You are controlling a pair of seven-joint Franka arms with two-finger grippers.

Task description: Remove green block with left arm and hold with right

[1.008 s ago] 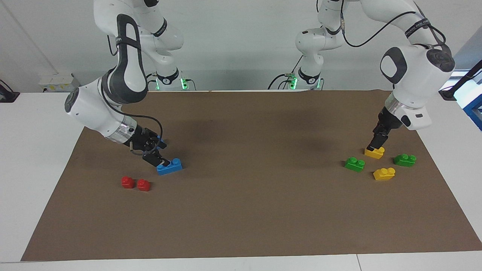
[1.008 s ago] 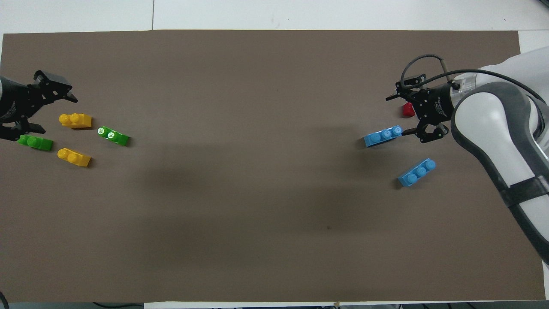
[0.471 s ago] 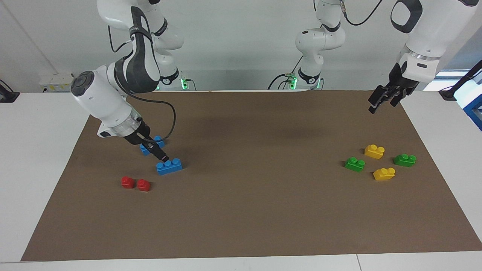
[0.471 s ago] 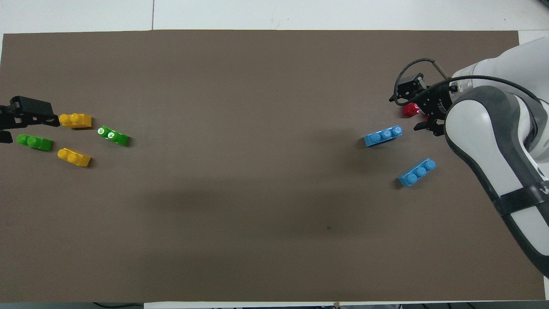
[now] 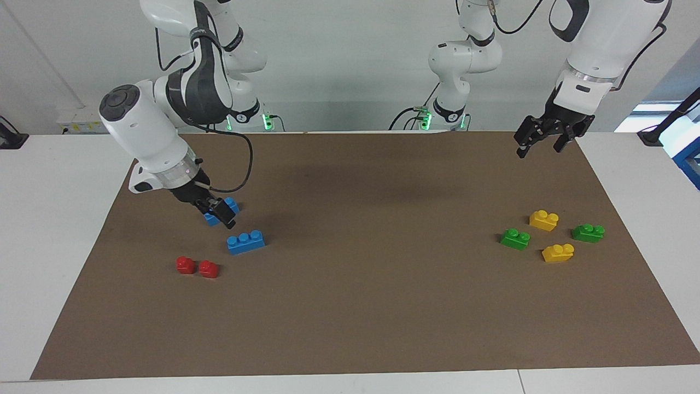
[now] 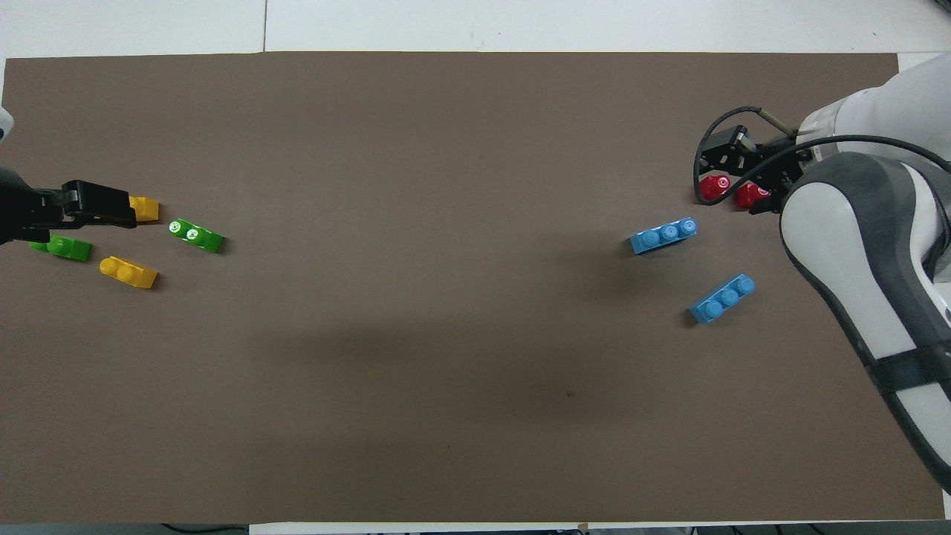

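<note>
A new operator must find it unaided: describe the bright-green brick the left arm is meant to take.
On the brown mat, go to the left arm's end, where four small two-stud bricks cluster. The green block is the brighter of the two greens, at the cluster's edge toward the right arm's end; the darker green brick lies at its other edge.

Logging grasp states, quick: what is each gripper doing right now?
Left gripper: open, empty, raised over the mat.
Right gripper: empty, raised over the mat; fingers unclear.

Green block: bright, two-studded, seemingly flat on mat, ungripped.
</note>
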